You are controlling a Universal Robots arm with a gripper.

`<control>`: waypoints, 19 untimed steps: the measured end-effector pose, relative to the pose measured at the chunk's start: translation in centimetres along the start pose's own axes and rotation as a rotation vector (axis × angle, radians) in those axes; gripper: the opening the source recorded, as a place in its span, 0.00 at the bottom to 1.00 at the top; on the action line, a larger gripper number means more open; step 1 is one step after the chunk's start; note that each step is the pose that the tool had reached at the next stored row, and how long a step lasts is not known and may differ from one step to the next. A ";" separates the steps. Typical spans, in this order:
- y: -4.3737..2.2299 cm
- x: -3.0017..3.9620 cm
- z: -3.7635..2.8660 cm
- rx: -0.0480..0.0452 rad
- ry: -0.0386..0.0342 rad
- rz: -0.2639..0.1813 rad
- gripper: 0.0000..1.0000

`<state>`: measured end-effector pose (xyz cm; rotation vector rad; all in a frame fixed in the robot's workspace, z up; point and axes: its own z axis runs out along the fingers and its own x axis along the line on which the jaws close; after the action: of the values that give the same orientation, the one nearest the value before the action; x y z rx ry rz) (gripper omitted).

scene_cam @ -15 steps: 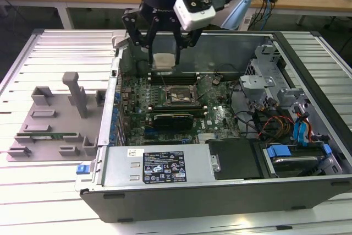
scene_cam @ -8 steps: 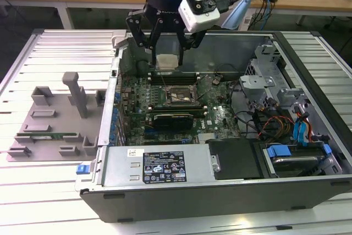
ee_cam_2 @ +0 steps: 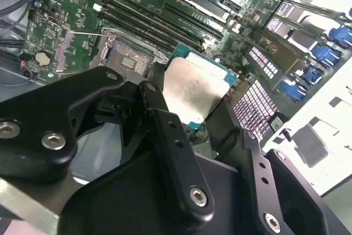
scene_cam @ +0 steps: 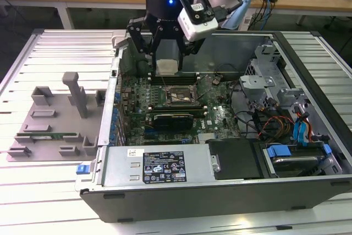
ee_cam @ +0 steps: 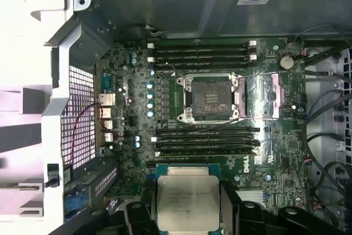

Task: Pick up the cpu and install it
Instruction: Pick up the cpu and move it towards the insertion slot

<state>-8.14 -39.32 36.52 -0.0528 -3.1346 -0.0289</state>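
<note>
My gripper [scene_cam: 166, 65] is shut on the cpu [scene_cam: 166, 69], a small square chip with a silvery top and a thin green rim. The black fingers [ee_cam: 228, 205] clamp two opposite edges of the cpu [ee_cam: 188, 197]. In the exterior view the chip hangs inside the open computer case, a little above the motherboard and just behind the black socket [scene_cam: 179, 96]. In the first wrist view the socket [ee_cam: 212, 98] lies open, its metal cover plate [ee_cam: 258, 98] folded to one side. In the second wrist view the cpu [ee_cam_2: 193, 91] is offset from the socket [ee_cam_2: 129, 59], over the memory slots.
Memory slots [ee_cam: 206, 53] flank the socket on both sides, and a dark expansion card [scene_cam: 173, 118] sits in front of it. Drive cages and cables [scene_cam: 275, 119] fill the exterior view's right. A grey tray [scene_cam: 49, 130] with a green memory stick [scene_cam: 52, 135] lies outside the case at the left.
</note>
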 end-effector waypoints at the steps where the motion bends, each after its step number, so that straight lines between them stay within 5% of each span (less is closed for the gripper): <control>1: 0.00 0.00 0.24 -0.0001 0.0000 0.000 0.55; 10: 0.21 -0.51 1.59 -0.0001 0.0000 0.000 0.55; 19: 1.80 -1.05 2.21 -0.0004 0.0001 -0.003 0.55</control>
<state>-7.04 -37.52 34.34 -0.0488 -3.1346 -0.0296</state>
